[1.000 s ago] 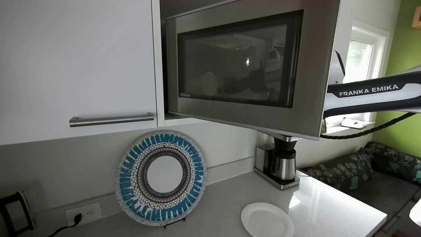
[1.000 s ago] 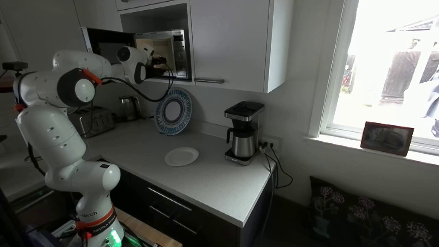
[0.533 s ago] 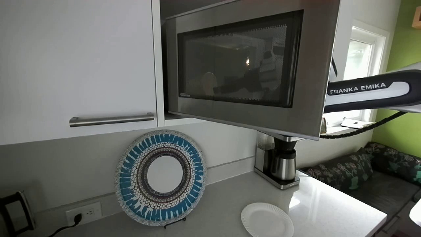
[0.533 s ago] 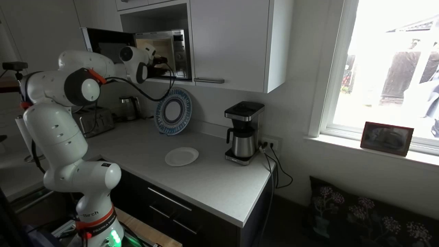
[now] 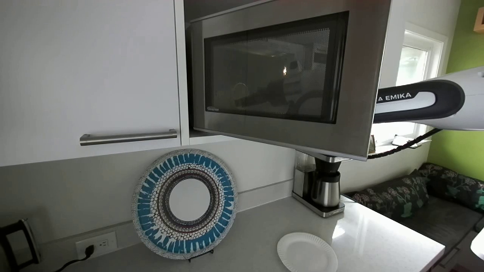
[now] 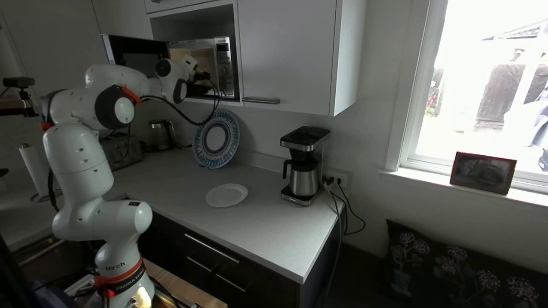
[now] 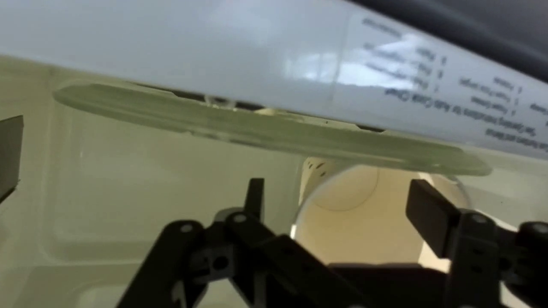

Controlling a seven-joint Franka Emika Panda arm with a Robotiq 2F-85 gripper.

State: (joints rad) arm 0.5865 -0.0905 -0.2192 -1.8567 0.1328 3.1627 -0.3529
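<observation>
Cup (image 7: 364,222), low and right of centre in the wrist frame, sat inside the microwave (image 6: 225,70) as the arm (image 6: 79,149) shifted rightward in an exterior view, seemingly within reach of the gripper (image 7: 340,199), jaws spread, contact unclear.

And it's one microwave (image 5: 280,79), one glass turntable (image 7: 274,133), one cup (image 7: 370,214); now one paper plate (image 6: 227,195), one coffee maker (image 6: 304,171), one toaster (image 6: 135,152), one kettle (image 6: 159,136), one framed picture (image 6: 483,172)!
</observation>
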